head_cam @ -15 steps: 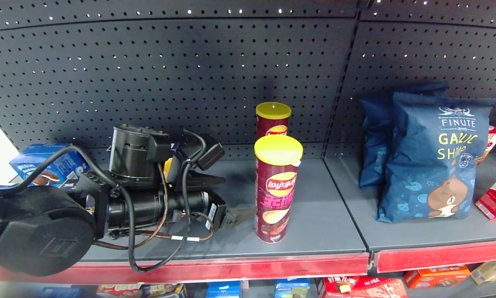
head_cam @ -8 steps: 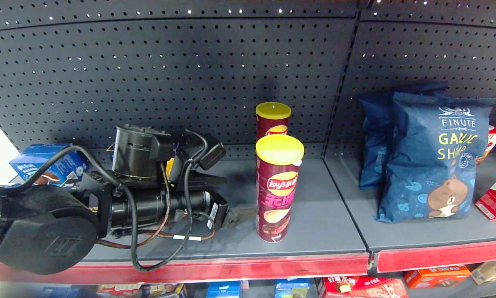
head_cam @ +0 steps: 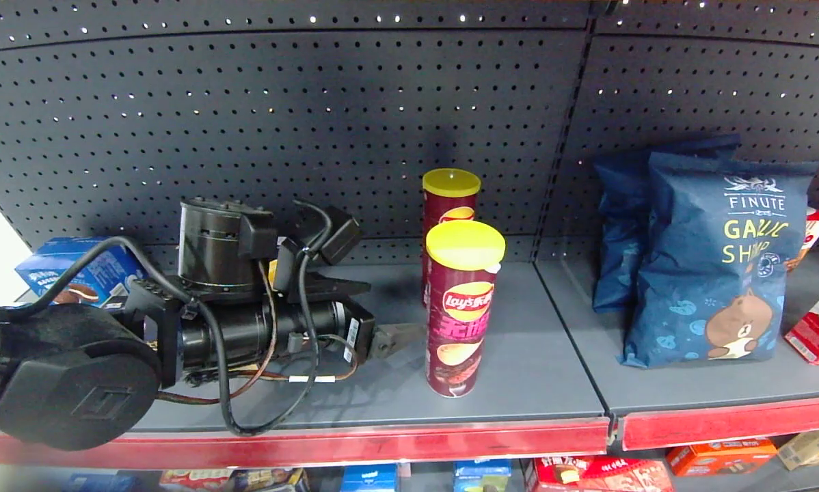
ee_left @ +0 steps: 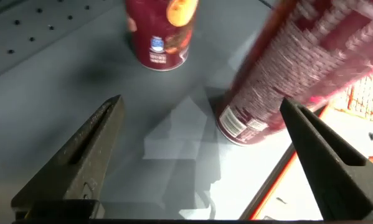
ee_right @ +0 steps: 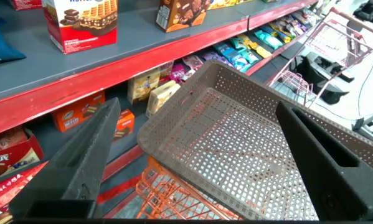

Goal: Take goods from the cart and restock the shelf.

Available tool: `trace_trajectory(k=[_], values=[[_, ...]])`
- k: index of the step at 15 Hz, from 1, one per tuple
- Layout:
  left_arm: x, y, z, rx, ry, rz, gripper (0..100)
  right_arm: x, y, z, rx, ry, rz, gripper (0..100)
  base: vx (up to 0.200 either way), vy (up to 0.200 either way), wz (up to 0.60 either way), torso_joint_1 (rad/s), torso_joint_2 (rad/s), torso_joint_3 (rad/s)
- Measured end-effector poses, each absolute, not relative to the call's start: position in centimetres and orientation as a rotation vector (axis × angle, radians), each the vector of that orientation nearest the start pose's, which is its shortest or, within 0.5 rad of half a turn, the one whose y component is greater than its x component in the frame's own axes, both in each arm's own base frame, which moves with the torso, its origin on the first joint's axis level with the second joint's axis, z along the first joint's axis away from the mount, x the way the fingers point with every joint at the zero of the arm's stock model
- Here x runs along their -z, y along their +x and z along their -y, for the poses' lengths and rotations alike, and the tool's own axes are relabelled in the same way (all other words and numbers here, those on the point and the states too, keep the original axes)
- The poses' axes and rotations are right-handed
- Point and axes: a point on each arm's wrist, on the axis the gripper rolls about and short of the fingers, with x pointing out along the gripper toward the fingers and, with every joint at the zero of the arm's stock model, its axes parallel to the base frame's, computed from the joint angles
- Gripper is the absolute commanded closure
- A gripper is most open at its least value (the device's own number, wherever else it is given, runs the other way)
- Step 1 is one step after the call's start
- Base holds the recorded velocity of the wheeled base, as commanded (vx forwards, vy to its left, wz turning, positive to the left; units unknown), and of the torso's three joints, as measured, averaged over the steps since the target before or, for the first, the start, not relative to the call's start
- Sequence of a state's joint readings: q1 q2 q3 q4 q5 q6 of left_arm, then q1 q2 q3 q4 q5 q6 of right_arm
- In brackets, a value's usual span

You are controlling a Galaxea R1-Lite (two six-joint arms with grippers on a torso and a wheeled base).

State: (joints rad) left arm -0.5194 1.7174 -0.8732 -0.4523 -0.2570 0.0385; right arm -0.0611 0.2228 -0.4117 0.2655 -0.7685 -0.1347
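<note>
On the shelf (head_cam: 519, 369): front can (head_cam: 463, 307) standing up near the red edge, back can (head_cam: 450, 195) right behind it, close to the wall. Left gripper (head_cam: 399, 335) low over the shelf, just beside the front can, fingers wide apart, holding nothing. Right gripper (ee_right: 197, 109) above the cart (ee_right: 248, 143), wide open too, nothing held.

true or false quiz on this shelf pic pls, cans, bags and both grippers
1. The front can and rear can stand upright on the shelf. True.
2. The left gripper is shut on the front can. False: it is open, beside that can.
3. The blue bags sit to the robot's left of the cans. False: to their right.
4. The right gripper is open and empty. True.
</note>
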Motion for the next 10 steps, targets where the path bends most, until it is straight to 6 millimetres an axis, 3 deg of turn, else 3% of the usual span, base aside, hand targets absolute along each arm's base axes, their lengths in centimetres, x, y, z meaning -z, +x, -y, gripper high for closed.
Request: trace_trajectory(k=[3, 6, 10], values=[[-18.3, 26.7, 14.9, 0.73, 0.065, -0.369, 0, -16.6, -4.0, 1.3, 0.822, -0.154, -0.129, 0, 0.0, 0.0, 0.0, 0.0, 0.0, 0.0], [-19.8, 26.5, 12.3, 0.653, 0.046, -0.32, 0, -16.6, -4.0, 1.3, 0.816, -0.155, -0.13, 0, 0.0, 0.0, 0.0, 0.0, 0.0, 0.0], [-22.3, 24.4, 8.7, 0.565, 0.034, -0.228, 0, -16.3, -3.8, 1.3, 0.795, -0.161, -0.142, 0, 0.0, 0.0, 0.0, 0.0, 0.0, 0.0]])
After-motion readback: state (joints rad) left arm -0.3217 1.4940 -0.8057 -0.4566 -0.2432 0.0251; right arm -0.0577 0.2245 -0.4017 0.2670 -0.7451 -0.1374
